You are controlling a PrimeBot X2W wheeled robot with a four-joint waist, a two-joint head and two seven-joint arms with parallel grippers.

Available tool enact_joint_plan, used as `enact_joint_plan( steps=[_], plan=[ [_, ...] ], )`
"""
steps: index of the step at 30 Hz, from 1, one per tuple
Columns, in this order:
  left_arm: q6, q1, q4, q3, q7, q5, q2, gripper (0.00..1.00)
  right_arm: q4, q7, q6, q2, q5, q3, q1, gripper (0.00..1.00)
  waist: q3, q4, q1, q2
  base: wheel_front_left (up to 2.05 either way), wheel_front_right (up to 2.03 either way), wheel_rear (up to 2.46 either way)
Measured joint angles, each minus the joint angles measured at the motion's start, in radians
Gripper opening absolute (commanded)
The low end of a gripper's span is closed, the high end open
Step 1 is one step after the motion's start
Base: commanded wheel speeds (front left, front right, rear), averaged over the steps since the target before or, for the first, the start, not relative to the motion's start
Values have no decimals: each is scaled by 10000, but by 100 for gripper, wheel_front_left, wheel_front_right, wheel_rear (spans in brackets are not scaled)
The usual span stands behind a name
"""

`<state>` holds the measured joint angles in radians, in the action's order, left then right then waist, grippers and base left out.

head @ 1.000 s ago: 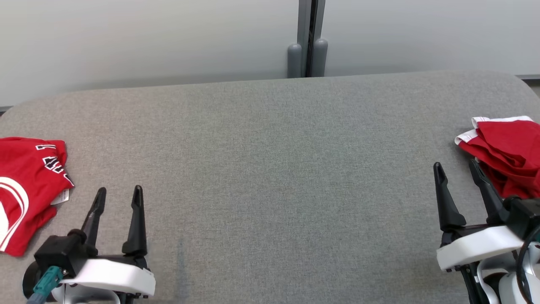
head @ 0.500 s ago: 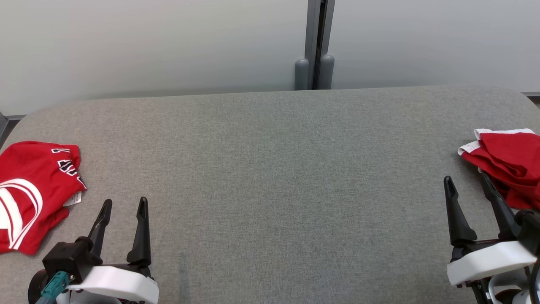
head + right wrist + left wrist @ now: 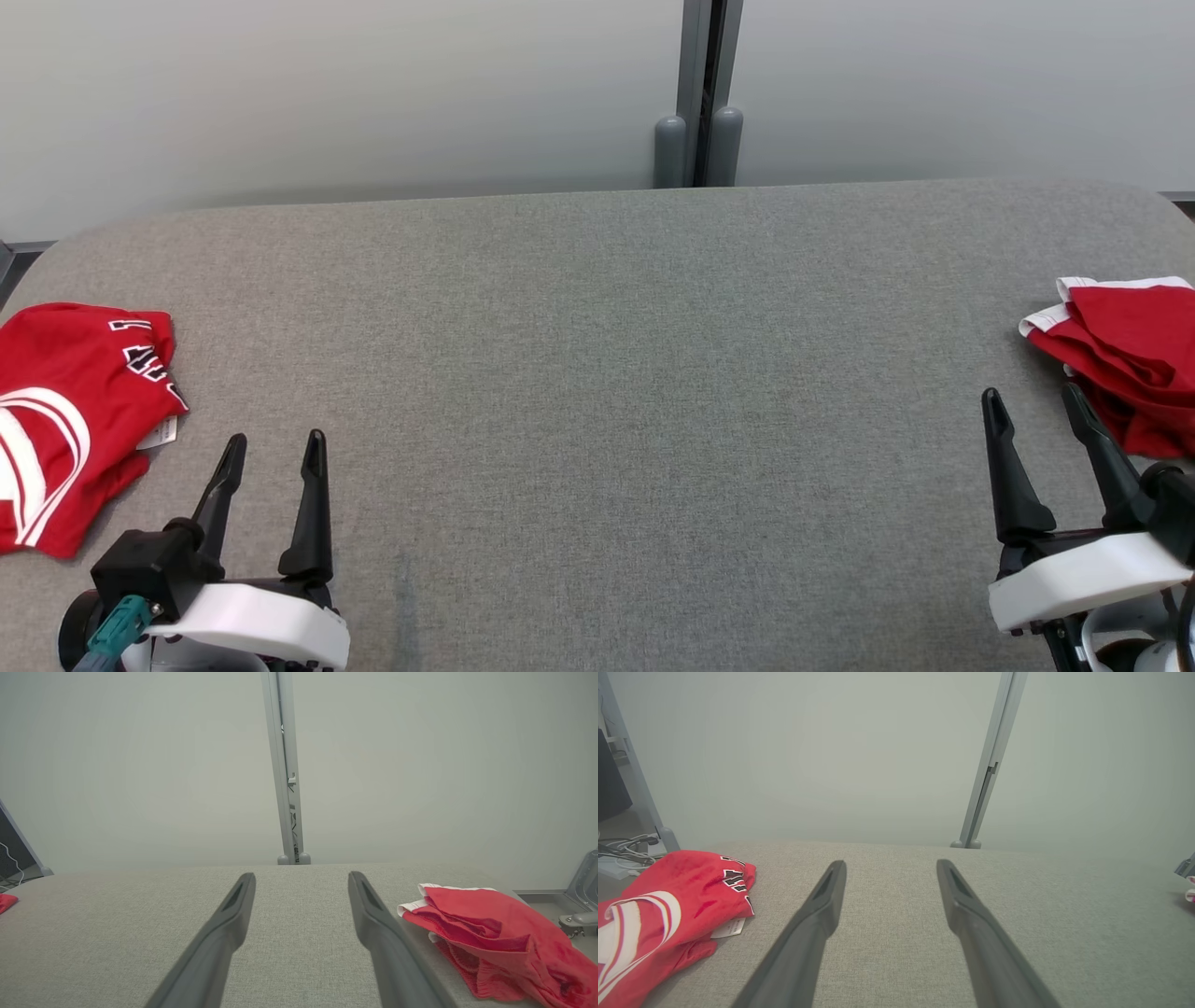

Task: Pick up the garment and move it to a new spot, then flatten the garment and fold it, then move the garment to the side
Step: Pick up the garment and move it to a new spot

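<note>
1. Only the head camera has shifted since a second ago; garments and grippers stay put.
2. At the grey table's (image 3: 597, 373) left edge lies a red jersey (image 3: 65, 420), loosely folded.
3. Beside it the left gripper (image 3: 275, 437) stands spread and empty.
4. Far right, the right gripper (image 3: 1031, 392), also spread and empty, is just beside the crumpled red garment (image 3: 1130, 355).
5. It is likely soft, light and limp: pinch its white-trimmed hem.

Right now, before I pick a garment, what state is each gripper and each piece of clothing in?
left gripper: open, empty.
right gripper: open, empty.
red jersey: loosely folded, lying at the left end of the grey table, not gripped.
red garment with white trim: crumpled at the right end, not gripped.
</note>
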<state>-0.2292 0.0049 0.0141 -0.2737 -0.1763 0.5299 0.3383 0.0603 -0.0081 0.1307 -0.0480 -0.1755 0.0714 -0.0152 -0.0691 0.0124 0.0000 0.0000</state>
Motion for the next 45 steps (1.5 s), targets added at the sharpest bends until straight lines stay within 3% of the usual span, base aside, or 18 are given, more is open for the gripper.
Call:
enact_joint_plan(
  steps=[17,24,45],
  plan=[
    [-23,-102,46,-29,-19,73,40,100,-2,-13,0,2,-27,-10,-14,100,-137,26,0,0,0,0,0],
    [-19,-296,21,-33,-54,159,2,100,119,-40,0,2,-13,-52,-50,100,-189,347,0,0,0,0,0],
    [173,-523,-374,761,-709,566,-161,100,612,359,0,13,100,-1047,-523,100,-403,3608,0,0,0,0,0]
  ],
)
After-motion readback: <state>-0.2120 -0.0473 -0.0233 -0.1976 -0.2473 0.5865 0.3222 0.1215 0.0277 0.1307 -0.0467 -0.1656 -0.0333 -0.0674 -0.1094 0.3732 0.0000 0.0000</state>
